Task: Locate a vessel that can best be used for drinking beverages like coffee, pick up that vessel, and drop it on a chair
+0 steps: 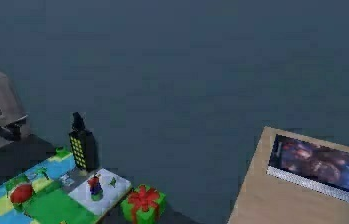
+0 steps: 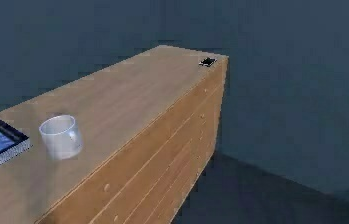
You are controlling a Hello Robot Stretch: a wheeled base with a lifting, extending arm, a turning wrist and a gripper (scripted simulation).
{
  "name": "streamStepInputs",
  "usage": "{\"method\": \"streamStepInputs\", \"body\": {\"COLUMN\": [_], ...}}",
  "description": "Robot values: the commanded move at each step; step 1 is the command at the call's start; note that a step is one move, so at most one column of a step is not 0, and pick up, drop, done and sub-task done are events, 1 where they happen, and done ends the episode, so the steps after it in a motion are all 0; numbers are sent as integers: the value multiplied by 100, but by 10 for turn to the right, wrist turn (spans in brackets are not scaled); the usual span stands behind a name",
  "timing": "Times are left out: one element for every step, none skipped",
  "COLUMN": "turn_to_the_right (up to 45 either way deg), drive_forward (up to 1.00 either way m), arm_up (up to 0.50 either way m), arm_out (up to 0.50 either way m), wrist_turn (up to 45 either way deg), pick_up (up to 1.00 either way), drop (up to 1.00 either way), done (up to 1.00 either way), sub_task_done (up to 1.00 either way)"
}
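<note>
Toys lie on a bright play mat [image 1: 52, 195] in the forward view, well apart from the flat picture-faced slab [image 1: 317, 168] on the table [image 1: 252, 195]. Among them is 1 green gift box [image 1: 142, 203] tied with red ribbon, its contents hidden. In the arm side view the cup [image 2: 60, 137] stands upright on the table, just beside the slab. It looks pale, glassy and empty: likely light, stiff, slippery and breakable, best taken across its wall below the rim. The gripper's state cannot be told.
</note>
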Motion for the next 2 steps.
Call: {"method": "streamStepInputs", "body": {"turn_to_the_right": [-240,0], "drive_forward": [0,0], "arm_up": [0,50], "arm_out": [0,0], "wrist_turn": [0,0], "pick_up": [0,0], "drop": [0,0], "done": [0,0], "sub_task_done": [0,0]}}
